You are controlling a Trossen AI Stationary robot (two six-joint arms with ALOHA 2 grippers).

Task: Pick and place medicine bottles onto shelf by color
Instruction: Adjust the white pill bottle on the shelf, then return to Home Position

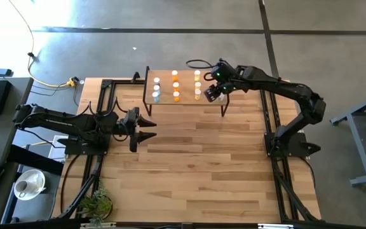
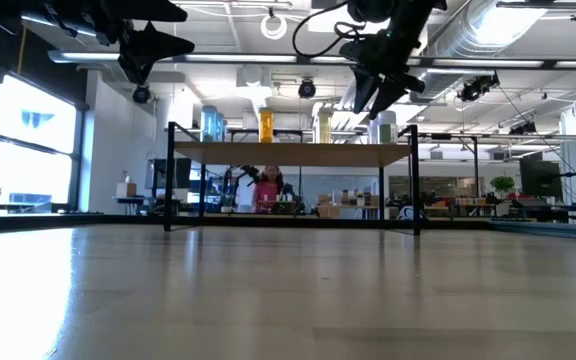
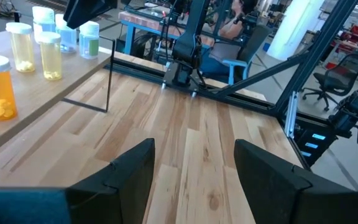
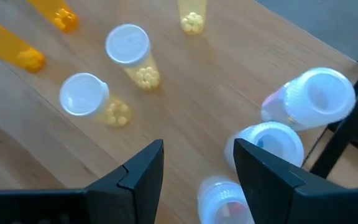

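The shelf (image 1: 186, 97) stands at the table's far side with the medicine bottles upright on it in rows by color: pale blue (image 1: 156, 89), orange (image 1: 175, 86), yellow (image 1: 197, 84). At its right end stand pinkish-white bottles (image 4: 319, 96). My right gripper (image 4: 197, 168) hangs open just above them, pointing steeply down. A white cap (image 4: 224, 198) shows below the gap between its fingers; nothing is held. My left gripper (image 1: 148, 127) waits open over the table's left part, near the shelf.
In the low view the shelf top (image 2: 288, 152) is raised on thin black legs (image 2: 415, 190) with free room beneath. Black frame rails (image 1: 269, 121) run along both table sides. A small plant (image 1: 97, 205) sits at the near left corner.
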